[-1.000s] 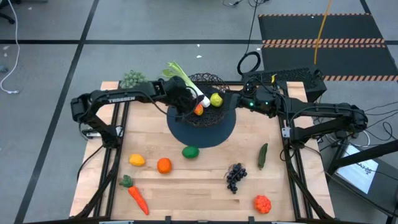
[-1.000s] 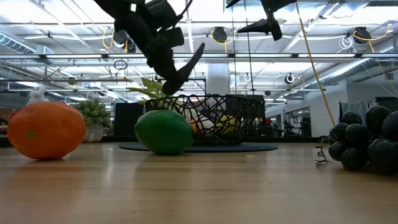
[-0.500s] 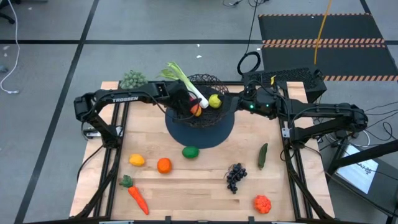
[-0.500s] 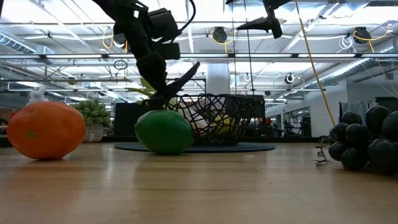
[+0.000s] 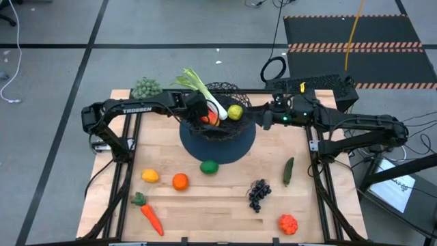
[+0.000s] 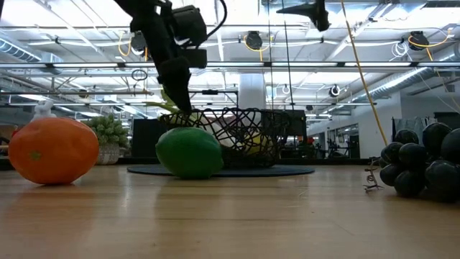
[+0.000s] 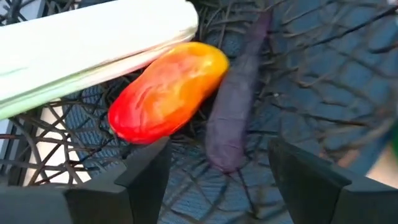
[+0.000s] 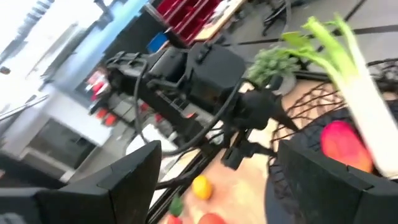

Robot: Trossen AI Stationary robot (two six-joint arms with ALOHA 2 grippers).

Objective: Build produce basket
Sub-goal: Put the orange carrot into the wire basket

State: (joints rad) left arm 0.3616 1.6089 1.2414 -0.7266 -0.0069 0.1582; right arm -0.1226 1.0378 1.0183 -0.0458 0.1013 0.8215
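Two claws hang over the wire basket [image 5: 222, 119] at the worktop's far side: the left claw [image 7: 214, 171], parted and empty, sits just above the mango [image 7: 168, 90] lying inside, leek [image 7: 93, 53] alongside; the right claw [image 8: 214, 180] waits, open and empty.

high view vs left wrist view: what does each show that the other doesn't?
Only the high view: the lime, orange, carrot, grapes, cucumber and right gripper beside the basket.

Only the left wrist view: the left gripper with jaws open and empty over the mesh, and a dark purple piece.

Both: the mango beside the leek.
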